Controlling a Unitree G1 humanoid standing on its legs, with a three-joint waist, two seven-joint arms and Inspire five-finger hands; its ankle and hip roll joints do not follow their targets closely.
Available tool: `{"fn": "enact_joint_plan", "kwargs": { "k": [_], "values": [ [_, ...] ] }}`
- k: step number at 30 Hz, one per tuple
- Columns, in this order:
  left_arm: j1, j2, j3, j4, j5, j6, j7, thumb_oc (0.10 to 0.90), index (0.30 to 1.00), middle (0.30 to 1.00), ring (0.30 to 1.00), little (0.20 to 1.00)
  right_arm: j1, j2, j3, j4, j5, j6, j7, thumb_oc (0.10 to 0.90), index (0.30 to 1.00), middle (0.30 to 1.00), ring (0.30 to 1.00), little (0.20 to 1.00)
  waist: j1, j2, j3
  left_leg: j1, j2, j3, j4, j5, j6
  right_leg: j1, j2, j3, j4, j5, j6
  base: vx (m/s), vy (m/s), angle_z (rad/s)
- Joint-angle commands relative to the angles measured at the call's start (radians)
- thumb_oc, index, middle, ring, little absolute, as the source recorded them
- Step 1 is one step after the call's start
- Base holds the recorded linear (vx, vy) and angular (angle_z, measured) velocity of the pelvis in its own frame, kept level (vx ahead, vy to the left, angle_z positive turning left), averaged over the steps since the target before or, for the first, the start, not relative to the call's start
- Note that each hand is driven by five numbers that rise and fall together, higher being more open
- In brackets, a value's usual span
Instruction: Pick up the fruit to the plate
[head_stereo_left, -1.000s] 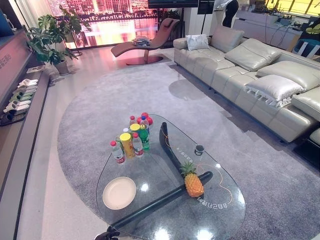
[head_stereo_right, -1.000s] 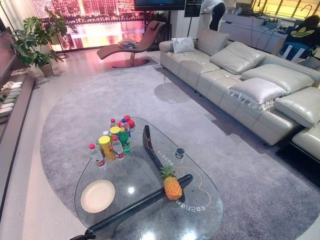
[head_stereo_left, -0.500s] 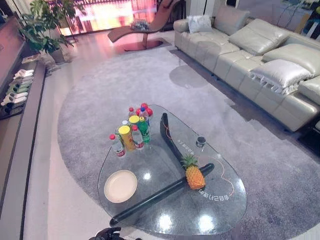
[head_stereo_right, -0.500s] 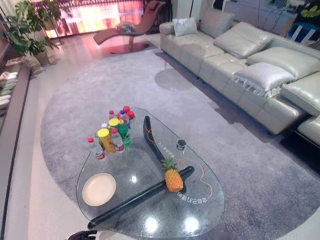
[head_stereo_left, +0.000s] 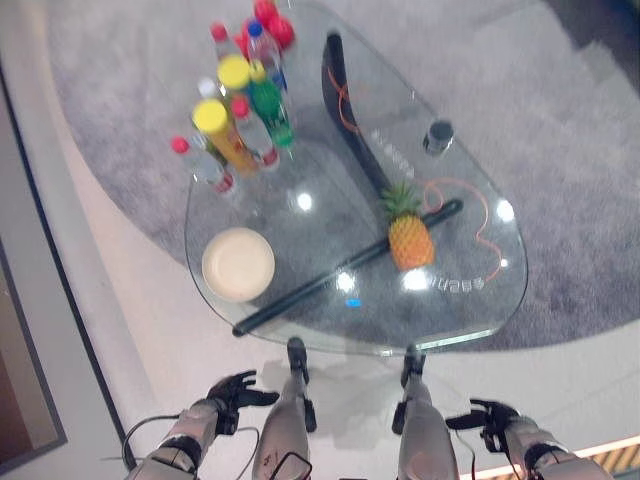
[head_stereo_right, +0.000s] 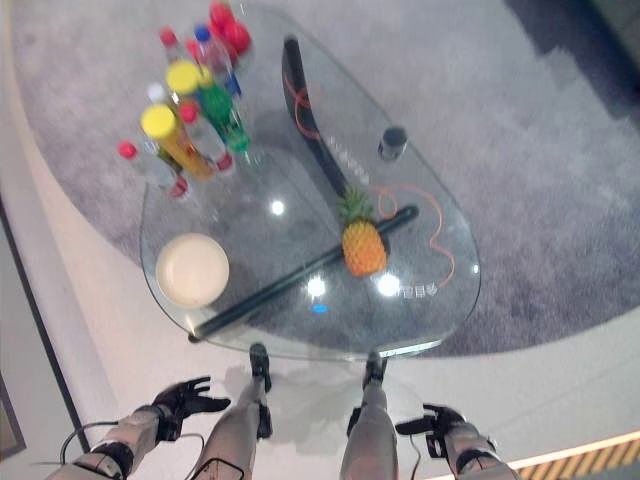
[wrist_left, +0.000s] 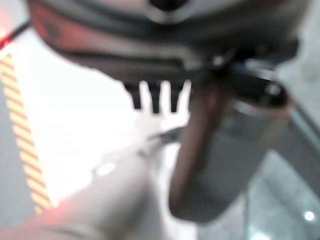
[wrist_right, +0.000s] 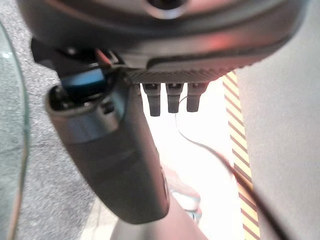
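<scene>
Pineapple, orange with a green crown, lies on my glass tabletop, well apart from the round cream plate. I see the left robot hand and right robot hand hanging below the near edge, fingers relaxed, holding nothing.

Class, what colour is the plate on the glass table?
The plate is cream-white, clearest in the left eye view.

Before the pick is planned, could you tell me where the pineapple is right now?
The pineapple stands on the glass table, toward the robot's right, against the dark bar under the glass; the plate lies across it to the left.
</scene>
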Motion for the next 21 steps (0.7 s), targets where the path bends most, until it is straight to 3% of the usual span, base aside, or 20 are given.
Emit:
{"fn": "enact_joint_plan", "kwargs": {
  "k": [1,4,9,15,17,21],
  "values": [
    [-0.045,0.069,0.026,0.024,-0.218,-0.029,-0.021,0.800,0.900,0.900,0.900,0.900,-0.018,-0.077,0.020,0.000,0.081,-0.042,-0.112,0.800,0.900,0.900,0.900,0.900,0.005,-0.014,0.026,-0.029,0.041,-0.038,-0.002,-0.023,-0.041,-0.087,-0.048,0.004,0.054,0.059,0.030,-0.10,-0.020,0.01],
    [-0.070,0.064,0.058,-0.041,-0.384,-0.078,0.005,0.800,0.900,0.900,0.900,0.900,-0.046,-0.088,-0.015,-0.059,0.131,-0.134,-0.231,0.800,0.900,0.900,0.900,0.900,0.010,-0.020,0.056,-0.099,0.036,-0.051,0.024,-0.017,-0.039,-0.166,-0.054,0.005,0.103,0.051,0.031,-0.11,-0.040,0.02],
    [-0.077,0.058,0.108,-0.065,-0.526,-0.161,0.055,0.800,0.900,0.900,0.900,0.900,-0.072,-0.075,-0.043,-0.123,0.156,-0.254,-0.363,0.800,0.900,0.900,0.900,0.900,0.017,-0.038,0.056,-0.257,0.026,-0.096,0.166,-0.056,-0.036,-0.307,-0.067,0.015,0.207,0.025,0.032,-0.09,-0.057,0.03],
    [-0.108,0.073,0.164,-0.069,-0.546,-0.219,0.164,0.800,0.900,0.900,0.900,0.900,-0.103,-0.072,-0.039,-0.179,0.178,-0.312,-0.441,0.800,0.900,0.900,0.900,0.900,0.017,-0.062,0.056,-0.366,0.033,-0.132,0.275,-0.090,-0.039,-0.405,-0.060,0.027,0.286,-0.001,0.028,-0.04,-0.056,0.05],
    [-0.122,0.075,0.172,-0.082,-0.530,-0.271,0.219,0.800,0.900,0.900,0.900,0.900,-0.117,-0.073,-0.034,-0.197,0.187,-0.316,-0.469,0.800,0.900,0.900,0.900,0.900,0.016,-0.061,0.056,-0.392,0.029,-0.137,0.294,-0.095,-0.036,-0.438,-0.056,0.032,0.310,-0.006,0.024,-0.02,-0.016,0.09],
    [-0.132,0.072,0.161,-0.104,-0.506,-0.295,0.262,0.800,0.900,0.900,0.900,0.900,-0.122,-0.073,-0.030,-0.201,0.200,-0.324,-0.484,0.800,0.900,0.900,0.900,0.900,0.018,-0.054,0.056,-0.422,0.021,-0.147,0.312,-0.100,-0.034,-0.466,-0.060,0.031,0.324,-0.007,0.021,-0.01,-0.009,0.05]
  ]
}}
